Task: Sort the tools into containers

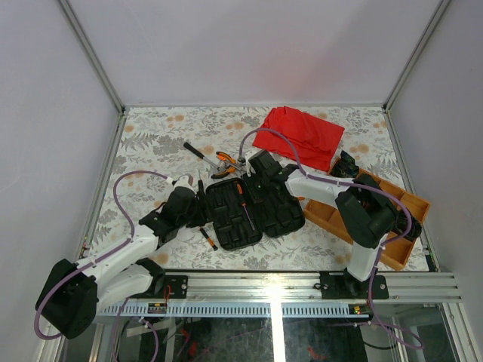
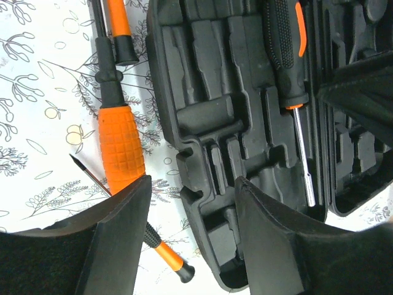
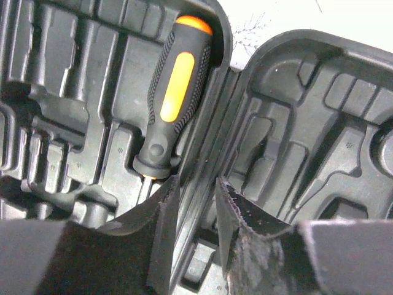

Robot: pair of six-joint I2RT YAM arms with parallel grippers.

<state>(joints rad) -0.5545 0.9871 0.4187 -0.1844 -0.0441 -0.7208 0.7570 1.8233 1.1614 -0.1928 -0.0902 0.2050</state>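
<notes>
Black moulded plastic sits mid-table (image 1: 151, 143): the tool case (image 1: 260, 215) lies open and flat, its 2 halves side by side with the slots facing up. 1 black-and-orange screwdriver (image 1: 243, 202) rests in a slot of the left half, close to the hinge, with its handle toward the far side.

The left gripper (image 2: 193, 184) hangs over the outer rim of that half. Its jaws are parted wide and grip nothing. Under the gap are the corner of the case and a slim screwdriver (image 2: 167, 253), which lies on the table just beside the case. Near it lies a stubby driver (image 2: 121, 147) with a gridded orange handle.

The right gripper (image 3: 195, 187) straddles the central ridge where the 2 halves meet, 1 finger on each side and the jaws narrow. It looks pinched on that ridge, though the close view makes pad contact hard to judge.

Beyond the case, the orange-handled pliers (image 1: 224, 160) and a black-handled hammer (image 1: 195, 149) lie on the table just beside each other. A red cloth (image 1: 298, 136) is bunched at the far side. An orange tray (image 1: 323, 213) stands to the right of the case.
</notes>
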